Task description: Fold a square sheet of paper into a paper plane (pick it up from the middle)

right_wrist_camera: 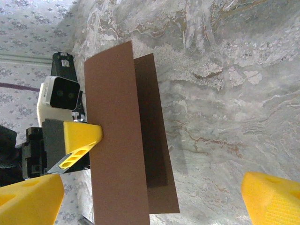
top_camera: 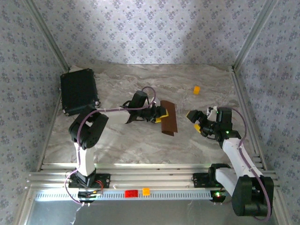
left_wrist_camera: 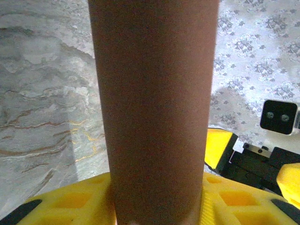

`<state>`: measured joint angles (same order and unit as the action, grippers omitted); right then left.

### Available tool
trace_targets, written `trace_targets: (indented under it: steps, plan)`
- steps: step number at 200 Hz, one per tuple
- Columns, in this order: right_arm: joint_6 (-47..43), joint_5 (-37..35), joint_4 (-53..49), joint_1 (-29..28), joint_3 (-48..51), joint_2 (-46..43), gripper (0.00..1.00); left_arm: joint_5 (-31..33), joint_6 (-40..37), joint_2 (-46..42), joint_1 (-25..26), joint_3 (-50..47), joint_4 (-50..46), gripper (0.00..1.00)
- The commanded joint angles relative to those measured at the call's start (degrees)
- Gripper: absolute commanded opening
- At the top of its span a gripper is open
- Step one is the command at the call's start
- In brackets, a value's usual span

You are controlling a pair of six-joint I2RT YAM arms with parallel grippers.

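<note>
left arm: black-and-white jointed arm point(top_camera: 89, 136), elbow bent, forearm stretched rightward | left gripper: yellow-fingered two-finger gripper point(top_camera: 161, 113), clamped on the folded dark brown paper sheet point(top_camera: 168, 117) | right arm: matching black-and-white arm point(top_camera: 236, 152), wrist turned leftward | right gripper: yellow-fingered gripper point(top_camera: 196, 121), jaws spread wide, apart from the sheet

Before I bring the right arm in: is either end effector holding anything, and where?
Left end effector pinches the folded brown paper by one long edge, halfway along. Right end effector is open, holding nothing.
</note>
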<state>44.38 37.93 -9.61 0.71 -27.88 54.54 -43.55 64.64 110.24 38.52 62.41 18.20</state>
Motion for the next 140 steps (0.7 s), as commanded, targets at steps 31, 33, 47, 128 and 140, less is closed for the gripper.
trace_targets:
  steps: [31, 33, 47, 128, 140]
  plan:
    - [1.6, -0.6, 3.1, -1.9, 0.9, 1.4, 0.97, -0.1, -6.1, -0.7, 0.1, 1.2, -8.7, 0.45]
    - [1.6, -0.5, 3.3, -2.0, 1.0, 1.5, 0.97, 0.2, -6.6, -0.6, 0.1, 1.2, -9.4, 0.45]
    - [1.7, -0.3, 4.0, -2.7, 1.1, 1.8, 0.94, 1.6, -8.5, -0.2, 0.1, 1.3, -12.5, 0.45]
    - [-0.5, 1.4, 8.1, -8.1, 0.2, 6.8, 0.82, 9.1, -19.1, 1.1, -0.5, 4.3, -29.4, 0.53]
    - [-1.0, 1.6, 8.5, -9.4, -0.2, 8.0, 0.81, 11.7, -21.6, 0.7, -0.5, 5.7, -33.5, 0.55]
